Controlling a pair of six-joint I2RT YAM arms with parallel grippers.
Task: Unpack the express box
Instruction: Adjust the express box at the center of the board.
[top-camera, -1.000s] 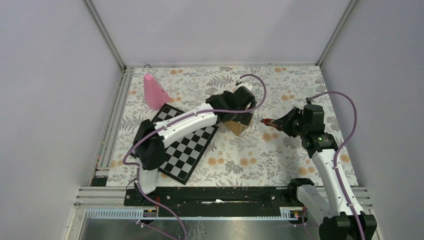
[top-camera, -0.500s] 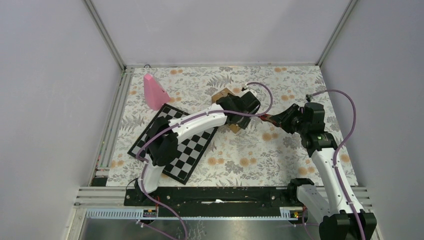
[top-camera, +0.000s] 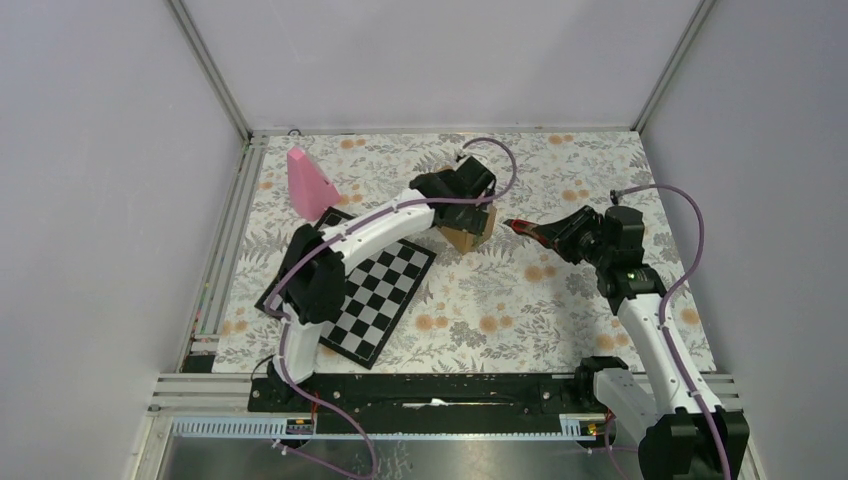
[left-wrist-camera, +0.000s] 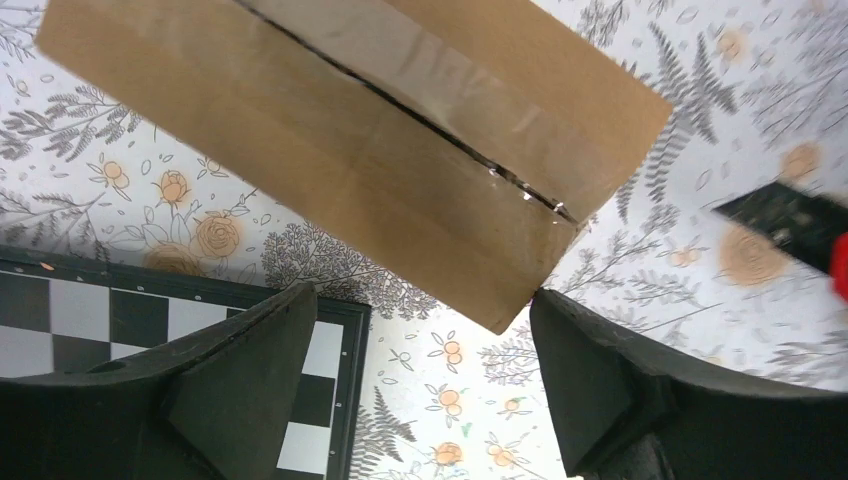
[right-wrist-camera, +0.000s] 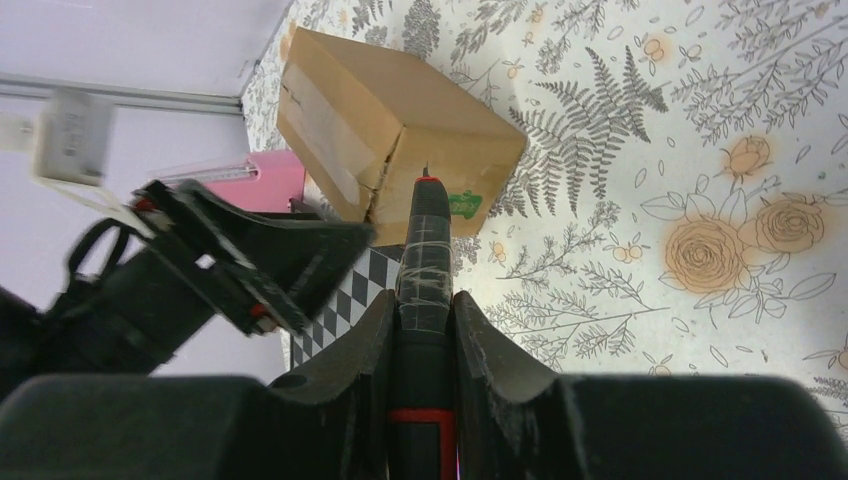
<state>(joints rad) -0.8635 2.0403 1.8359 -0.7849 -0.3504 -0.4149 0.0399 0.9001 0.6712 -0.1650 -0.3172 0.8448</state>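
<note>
The express box (top-camera: 468, 236), a small brown carton with a taped seam (left-wrist-camera: 400, 105), lies on the flowered cloth right of the chessboard. My left gripper (top-camera: 466, 203) hangs over it, open; in the left wrist view (left-wrist-camera: 420, 308) the box's near corner sits just ahead of the wide-apart fingers, close to the right fingertip. My right gripper (top-camera: 560, 236) (right-wrist-camera: 422, 300) is shut on a black cutter with a red band (right-wrist-camera: 424, 250). Its tip points at the box's corner seam, beside the green mark (right-wrist-camera: 462, 205).
A black-and-white chessboard (top-camera: 370, 300) lies left of the box, under the left arm. A pink cone (top-camera: 308, 183) stands at the back left. Metal rails edge the cloth on the left and near sides, and grey walls enclose the table.
The left gripper has shifted back and to the left over the box, and the box has slid back a little. The right gripper has carried the cutter leftward, closer to the box.
</note>
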